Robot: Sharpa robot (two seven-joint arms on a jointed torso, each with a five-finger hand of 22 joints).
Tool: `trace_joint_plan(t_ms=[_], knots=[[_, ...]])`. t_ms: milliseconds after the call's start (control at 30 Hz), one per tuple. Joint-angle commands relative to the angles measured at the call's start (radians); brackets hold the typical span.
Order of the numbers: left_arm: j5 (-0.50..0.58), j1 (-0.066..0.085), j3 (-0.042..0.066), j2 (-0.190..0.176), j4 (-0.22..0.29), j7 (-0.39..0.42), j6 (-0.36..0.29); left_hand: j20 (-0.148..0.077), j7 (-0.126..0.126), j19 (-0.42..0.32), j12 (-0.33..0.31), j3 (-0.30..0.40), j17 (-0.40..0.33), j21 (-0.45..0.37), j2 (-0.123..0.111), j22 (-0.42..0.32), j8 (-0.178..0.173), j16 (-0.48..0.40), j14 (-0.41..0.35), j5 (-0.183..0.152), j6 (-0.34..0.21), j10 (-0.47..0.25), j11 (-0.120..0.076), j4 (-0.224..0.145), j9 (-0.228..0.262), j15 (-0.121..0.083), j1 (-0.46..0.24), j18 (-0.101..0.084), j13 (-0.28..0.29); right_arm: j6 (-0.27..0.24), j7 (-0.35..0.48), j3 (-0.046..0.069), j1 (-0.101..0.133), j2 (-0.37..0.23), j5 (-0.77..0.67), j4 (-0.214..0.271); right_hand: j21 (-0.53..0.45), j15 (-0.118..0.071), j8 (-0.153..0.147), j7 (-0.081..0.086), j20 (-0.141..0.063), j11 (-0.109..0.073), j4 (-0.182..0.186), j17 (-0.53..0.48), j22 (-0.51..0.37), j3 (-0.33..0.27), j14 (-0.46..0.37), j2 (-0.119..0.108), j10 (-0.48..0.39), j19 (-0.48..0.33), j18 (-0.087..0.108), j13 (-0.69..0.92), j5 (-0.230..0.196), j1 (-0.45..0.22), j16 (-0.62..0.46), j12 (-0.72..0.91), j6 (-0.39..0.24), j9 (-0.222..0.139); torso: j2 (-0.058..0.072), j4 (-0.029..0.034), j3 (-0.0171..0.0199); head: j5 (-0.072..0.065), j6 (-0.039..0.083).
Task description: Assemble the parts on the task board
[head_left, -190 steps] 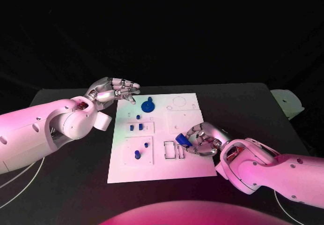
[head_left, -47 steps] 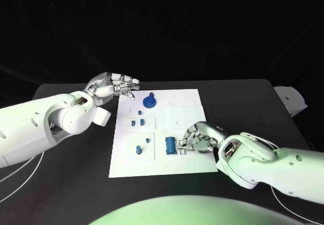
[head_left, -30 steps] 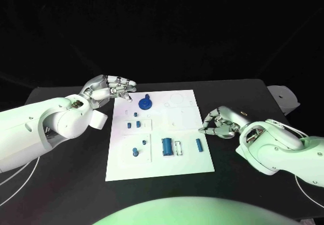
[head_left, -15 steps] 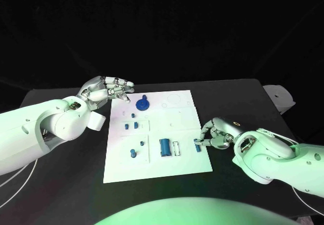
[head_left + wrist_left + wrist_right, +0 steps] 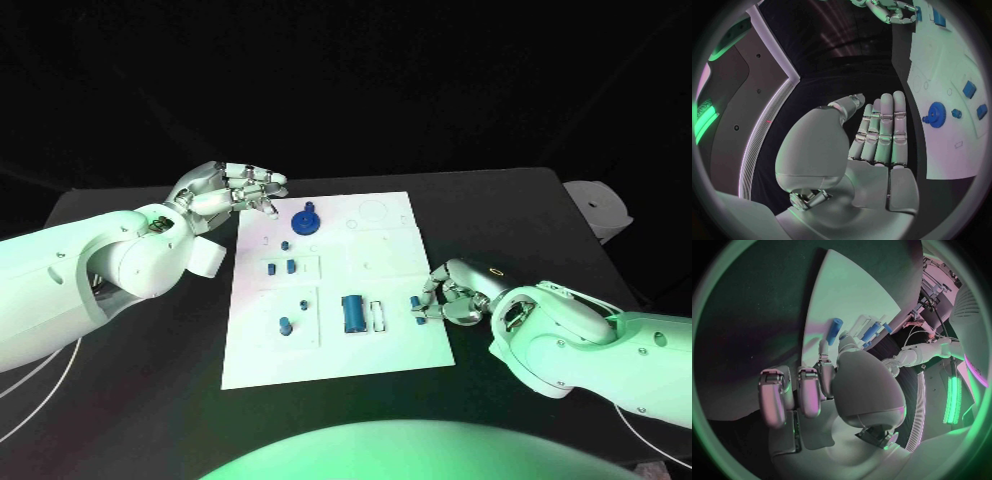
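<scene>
Reaching for a small blue oblong plastic part with its fingertips, the right hand sits at the white flat task board's edge. Just beyond it, a larger blue block stands in the board. Well apart, the left hand hovers empty with its fingers apart, beside a blue round gear.

The right hand set the large blue block into a slot near the middle of the white task board, drew back past the board's right edge, then returned and reached for a small blue bar there with thumb and fingers.
</scene>
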Motion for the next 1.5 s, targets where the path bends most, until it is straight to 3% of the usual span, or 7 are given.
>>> trace_joint_plan(t_ms=[33, 700, 800, 867, 1067, 1233, 1500], knots=[[0.007, 0.0, 0.0, 0.001, 0.001, 0.01, 0.016, 0.0, 0.002, 0.004, 0.005, 0.0, 0.001, 0.003, -0.001, 0.001, -0.003, 0.004, -0.003, 0.006, -0.006, -0.006, 0.0, 0.001, -0.001, -0.001, 0.003, 0.004, 0.001, 0.03, -0.016, 0.0, -0.002, 0.001, -0.014, -0.003, 0.005, 0.006, -0.006, 0.003, 0.009, 0.001, -0.002, 0.168, 0.263, -0.002, 0.085, 0.006, -0.001, 0.105, -0.014, -0.026, 0.004, -0.003, 0.0, -0.001, -0.002, -0.001, -0.001, 0.0001, -0.0002, 0.001, -0.001], [0.007, 0.0, 0.0, -0.001, 0.002, 0.006, 0.021, 0.0, 0.002, 0.004, 0.005, 0.0, 0.001, 0.003, -0.001, 0.001, -0.004, 0.004, -0.004, 0.006, -0.006, -0.007, 0.0, 0.002, -0.001, -0.001, 0.002, 0.004, 0.001, 0.071, -0.021, -0.001, -0.012, 0.043, -0.063, -0.024, 0.005, 0.003, -0.014, -0.002, 0.007, -0.003, -0.009, 0.169, 0.263, 0.007, 0.085, 0.004, -0.001, 0.105, -0.014, -0.027, -0.007, 0.062, 0.0, -0.003, 0.01, -0.007, 0.0, 0.0012, -0.0007, -0.004, -0.005], [0.007, 0.0, 0.0, -0.001, 0.002, 0.006, 0.02, 0.0, 0.002, 0.004, 0.005, 0.0, 0.001, 0.003, -0.001, 0.001, -0.004, 0.004, -0.004, 0.006, -0.006, -0.007, 0.0, 0.002, -0.001, -0.001, 0.002, 0.004, 0.001, 0.076, -0.024, -0.002, -0.013, 0.045, -0.067, -0.025, 0.005, -0.001, -0.019, -0.005, 0.004, -0.007, -0.012, 0.169, 0.263, 0.04, 0.085, 0.021, -0.002, 0.105, -0.014, -0.027, -0.065, 0.115, 0.0, -0.005, 0.014, -0.012, 0.0, -0.0001, -0.0007, -0.001, -0.006], [0.007, 0.0, 0.0, -0.002, 0.002, 0.005, 0.02, 0.0, 0.002, 0.004, 0.005, 0.0, 0.001, 0.003, -0.001, 0.001, -0.004, 0.004, -0.004, 0.006, -0.006, -0.007, 0.0, 0.002, -0.001, -0.001, 0.002, 0.004, 0.001, 0.084, -0.026, -0.002, -0.013, 0.046, -0.07, -0.027, 0.005, -0.002, -0.023, -0.007, 0.002, -0.008, -0.015, 0.169, 0.263, 0.06, 0.085, 0.025, -0.003, 0.105, -0.014, -0.028, -0.068, 0.14, -0.001, -0.007, 0.015, -0.014, 0.0, 0.0001, -0.0008, -0.001, -0.007], [0.006, 0.0, 0.0, -0.003, 0.003, 0.004, 0.019, 0.0, 0.002, 0.004, 0.005, 0.0, 0.001, 0.003, -0.001, 0.001, -0.004, 0.004, -0.004, 0.006, -0.006, -0.007, 0.0, 0.002, -0.001, -0.001, 0.002, 0.004, 0.001, 0.157, -0.035, -0.002, -0.013, 0.047, -0.133, -0.033, 0.005, -0.003, -0.03, -0.007, 0.001, -0.009, -0.019, 0.164, 0.263, 0.096, 0.084, 0.013, -0.007, 0.105, -0.014, -0.03, -0.052, 0.179, -0.003, -0.014, 0.017, -0.019, 0.0, -0.0008, -0.0004, 0.001, -0.009], [0.006, 0.0, 0.0, -0.003, 0.002, 0.002, 0.019, 0.0, 0.002, 0.004, 0.005, 0.001, 0.001, 0.003, 0.0, 0.001, -0.004, 0.004, -0.004, 0.007, -0.007, -0.008, 0.0, 0.002, -0.001, -0.001, 0.002, 0.004, 0.001, 0.203, -0.039, -0.002, -0.014, 0.053, -0.208, -0.034, 0.005, 0.0, -0.044, -0.001, 0.002, -0.005, -0.038, 0.156, 0.263, 0.242, 0.081, -0.032, -0.022, 0.105, -0.014, -0.043, 0.003, 0.256, -0.009, -0.043, 0.032, -0.029, -0.001, -0.0013, -0.0003, 0.002, -0.009], [0.005, 0.0, 0.0, -0.002, 0.002, -0.002, 0.018, 0.0, 0.002, 0.004, 0.005, 0.002, 0.001, 0.003, 0.0, 0.001, -0.004, 0.004, -0.004, 0.007, -0.007, -0.008, 0.0, 0.001, -0.001, -0.001, 0.004, 0.005, 0.001, 0.134, -0.049, -0.002, -0.013, 0.048, -0.163, -0.023, 0.005, 0.001, -0.004, -0.001, 0.005, -0.006, -0.06, 0.161, 0.263, 0.543, 0.083, -0.126, -0.011, 0.105, -0.014, -0.05, 0.138, 0.134, -0.007, -0.051, 0.006, 0.031, -0.001, 0.0004, -0.0011, 0.002, -0.007]])
